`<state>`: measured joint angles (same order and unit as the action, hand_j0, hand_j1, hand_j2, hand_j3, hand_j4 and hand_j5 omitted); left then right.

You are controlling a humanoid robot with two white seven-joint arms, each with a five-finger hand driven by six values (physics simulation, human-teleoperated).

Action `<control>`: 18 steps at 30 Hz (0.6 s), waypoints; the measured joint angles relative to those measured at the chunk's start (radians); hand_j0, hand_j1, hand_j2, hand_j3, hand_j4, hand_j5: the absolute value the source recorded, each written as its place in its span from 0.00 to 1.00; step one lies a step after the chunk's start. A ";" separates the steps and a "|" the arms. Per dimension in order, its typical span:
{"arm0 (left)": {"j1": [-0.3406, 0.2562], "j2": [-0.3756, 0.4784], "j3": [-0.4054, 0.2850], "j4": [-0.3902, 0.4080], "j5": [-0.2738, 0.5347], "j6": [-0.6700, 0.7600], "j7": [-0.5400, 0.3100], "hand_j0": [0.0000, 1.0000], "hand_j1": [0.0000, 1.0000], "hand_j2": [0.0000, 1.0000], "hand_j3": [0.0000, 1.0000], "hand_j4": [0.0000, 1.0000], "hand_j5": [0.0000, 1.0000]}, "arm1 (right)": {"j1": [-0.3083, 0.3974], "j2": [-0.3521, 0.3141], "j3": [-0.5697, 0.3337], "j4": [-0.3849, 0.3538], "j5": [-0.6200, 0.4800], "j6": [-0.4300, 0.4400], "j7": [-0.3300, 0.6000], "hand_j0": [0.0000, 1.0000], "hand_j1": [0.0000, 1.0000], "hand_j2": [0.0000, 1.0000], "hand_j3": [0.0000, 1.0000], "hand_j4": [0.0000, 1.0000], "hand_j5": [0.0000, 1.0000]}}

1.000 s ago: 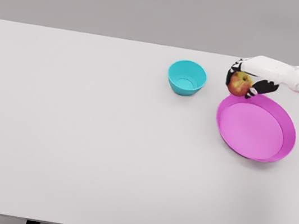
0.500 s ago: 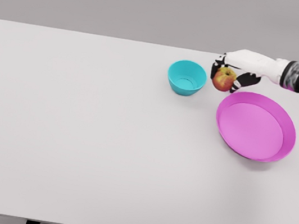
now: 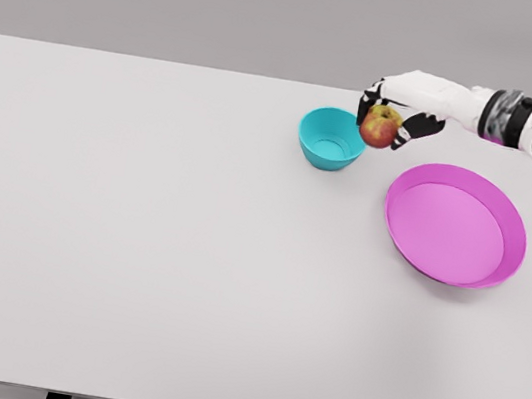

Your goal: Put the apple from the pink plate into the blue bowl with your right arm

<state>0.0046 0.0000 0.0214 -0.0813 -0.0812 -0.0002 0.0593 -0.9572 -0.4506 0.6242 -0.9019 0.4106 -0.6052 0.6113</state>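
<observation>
Right robot hand (image 3: 391, 111) grasps the apple (image 3: 380, 126) — seemingly just beside the blue bowl (image 3: 332, 138).

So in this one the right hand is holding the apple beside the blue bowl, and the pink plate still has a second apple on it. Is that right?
Not quite. The head view shows the pink plate with nothing on it; there is no second apple. The rest holds: the right hand grips the apple just to the right of the blue bowl.
</observation>
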 measured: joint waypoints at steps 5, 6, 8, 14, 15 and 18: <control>0.000 0.000 0.000 0.000 0.000 0.000 0.000 1.00 1.00 1.00 1.00 1.00 1.00 | -0.012 0.025 0.001 0.021 0.012 0.004 0.000 0.46 0.46 0.46 0.46 0.46 0.46; 0.000 0.000 0.000 0.000 0.000 0.000 0.000 1.00 1.00 1.00 1.00 1.00 1.00 | -0.014 0.031 0.002 0.022 0.013 0.006 0.000 0.46 0.46 0.46 0.46 0.46 0.46; 0.000 0.000 0.000 0.000 0.000 0.000 0.000 1.00 1.00 1.00 1.00 1.00 1.00 | -0.015 0.038 0.003 0.024 0.013 0.010 0.000 0.46 0.46 0.46 0.46 0.46 0.46; 0.000 0.000 0.000 0.000 0.000 0.000 0.000 1.00 1.00 1.00 1.00 1.00 1.00 | -0.044 0.076 0.009 0.048 0.024 0.019 0.000 0.47 0.47 0.47 0.47 0.47 0.47; 0.000 0.000 0.000 0.000 0.000 0.000 0.000 1.00 1.00 1.00 1.00 1.00 1.00 | -0.048 0.084 0.009 0.054 0.031 0.019 0.000 0.47 0.47 0.47 0.47 0.47 0.47; 0.000 0.000 0.000 0.000 0.000 0.000 0.000 1.00 1.00 1.00 1.00 1.00 1.00 | -0.049 0.098 0.011 0.065 0.043 0.020 0.000 0.47 0.47 0.47 0.47 0.47 0.47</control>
<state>0.0046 0.0000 0.0215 -0.0814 -0.0812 -0.0003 0.0598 -1.0063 -0.3529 0.6348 -0.8365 0.4536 -0.5849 0.6116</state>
